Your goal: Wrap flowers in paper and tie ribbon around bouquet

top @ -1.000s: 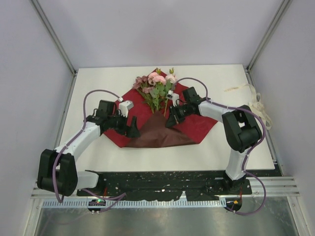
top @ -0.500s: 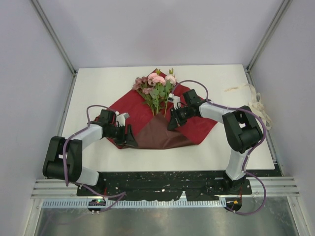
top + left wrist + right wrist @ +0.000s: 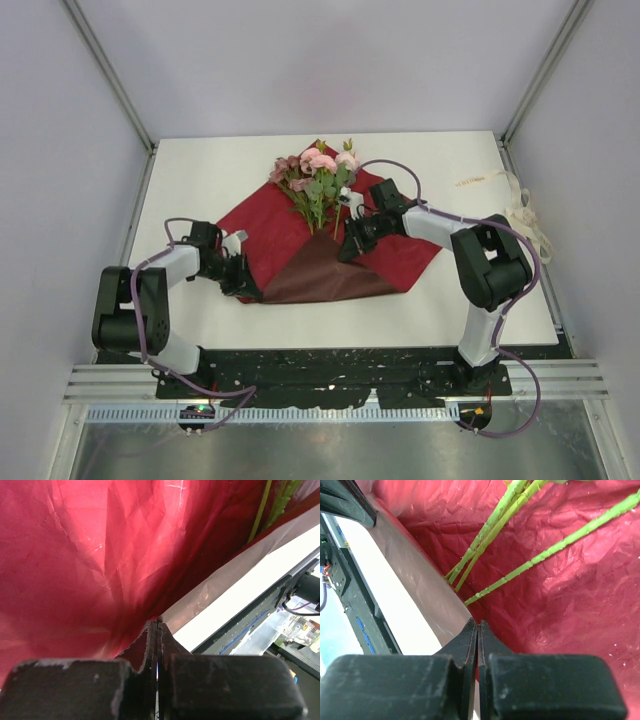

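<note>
Now that your left gripper (image 3: 242,280) has dropped to the lower-left edge of the paper (image 3: 270,225), its jaws, spread wide a second ago, are pressed together. The wrist view shows the maroon sheet running right into the tips, so it looks pinched there. Your right gripper (image 3: 350,248), unchanged, is also clamped, on the crease of the brown flap folded up at centre frame, just below the green stems (image 3: 490,527). The flowers (image 3: 318,172) lie on the sheet with their blooms toward the top of the frame, still uncovered. With both sides of the sheet in hand, I judge you are set to draw the left side over the stems. The ribbon (image 3: 522,218) waits untouched at the right edge of the table (image 3: 200,170).
</note>
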Robot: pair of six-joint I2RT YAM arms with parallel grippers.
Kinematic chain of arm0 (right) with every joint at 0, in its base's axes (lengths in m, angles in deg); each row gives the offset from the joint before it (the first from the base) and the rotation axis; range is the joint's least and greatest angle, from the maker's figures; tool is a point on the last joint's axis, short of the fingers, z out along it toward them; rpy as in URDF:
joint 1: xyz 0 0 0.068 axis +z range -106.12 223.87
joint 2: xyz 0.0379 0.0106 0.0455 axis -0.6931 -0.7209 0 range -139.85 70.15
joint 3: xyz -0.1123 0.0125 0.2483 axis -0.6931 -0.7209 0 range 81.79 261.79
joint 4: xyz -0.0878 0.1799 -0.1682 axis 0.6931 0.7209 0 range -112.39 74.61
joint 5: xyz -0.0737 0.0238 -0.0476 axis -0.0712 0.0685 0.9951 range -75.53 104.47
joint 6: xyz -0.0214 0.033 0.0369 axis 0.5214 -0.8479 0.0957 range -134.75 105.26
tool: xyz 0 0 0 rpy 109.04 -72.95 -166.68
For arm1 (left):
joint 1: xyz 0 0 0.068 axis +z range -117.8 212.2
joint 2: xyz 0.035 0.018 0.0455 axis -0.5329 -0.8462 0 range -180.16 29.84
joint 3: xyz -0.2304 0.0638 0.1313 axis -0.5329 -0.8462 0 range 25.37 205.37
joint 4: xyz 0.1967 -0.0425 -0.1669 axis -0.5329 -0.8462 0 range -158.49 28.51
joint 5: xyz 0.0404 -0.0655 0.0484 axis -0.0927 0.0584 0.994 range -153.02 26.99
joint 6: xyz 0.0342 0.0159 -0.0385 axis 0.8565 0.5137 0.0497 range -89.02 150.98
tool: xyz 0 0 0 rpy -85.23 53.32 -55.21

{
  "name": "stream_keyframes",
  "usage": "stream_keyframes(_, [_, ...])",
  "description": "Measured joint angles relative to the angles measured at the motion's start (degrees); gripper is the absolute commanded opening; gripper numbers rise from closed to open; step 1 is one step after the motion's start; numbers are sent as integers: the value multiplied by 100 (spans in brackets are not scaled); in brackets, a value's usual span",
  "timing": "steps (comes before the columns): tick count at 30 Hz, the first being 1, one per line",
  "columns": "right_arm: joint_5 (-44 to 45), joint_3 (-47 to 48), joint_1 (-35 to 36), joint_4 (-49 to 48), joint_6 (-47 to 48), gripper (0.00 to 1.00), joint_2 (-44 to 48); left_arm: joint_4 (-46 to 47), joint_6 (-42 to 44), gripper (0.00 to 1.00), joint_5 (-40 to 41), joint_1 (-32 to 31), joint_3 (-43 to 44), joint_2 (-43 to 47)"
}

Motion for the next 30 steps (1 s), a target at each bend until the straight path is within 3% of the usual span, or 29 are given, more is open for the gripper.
stream_keyframes(3, [28,114,63,-2,33,6,-72,-63,35,9,-4,13,2,39])
stream_keyframes(5, [63,144,105,0,50,6,-114,-90,31,22,-59,72,-11,175])
stream_keyframes(7, [125,149,162,0,57,6,-149,-39,-4,41,-151,216,-70,529])
stream_keyframes(9, [203,155,223,4,74,6,-181,122,-96,48,-192,365,-181,1191])
stream_keyframes(13, [376,264,289,20,131,6,-308,815,-570,49,-363,201,-385,2426])
stream_keyframes(17, [520,382,308,94,181,6,-422,1589,-1182,40,-579,-708,-702,2634])
stream_keyframes(21, [597,396,308,149,181,6,-431,2323,-1941,36,-710,-1283,-1102,1845])
stream_keyframes(30, [667,426,308,177,195,6,-439,3108,-2863,29,-597,-1196,-1217,-68])
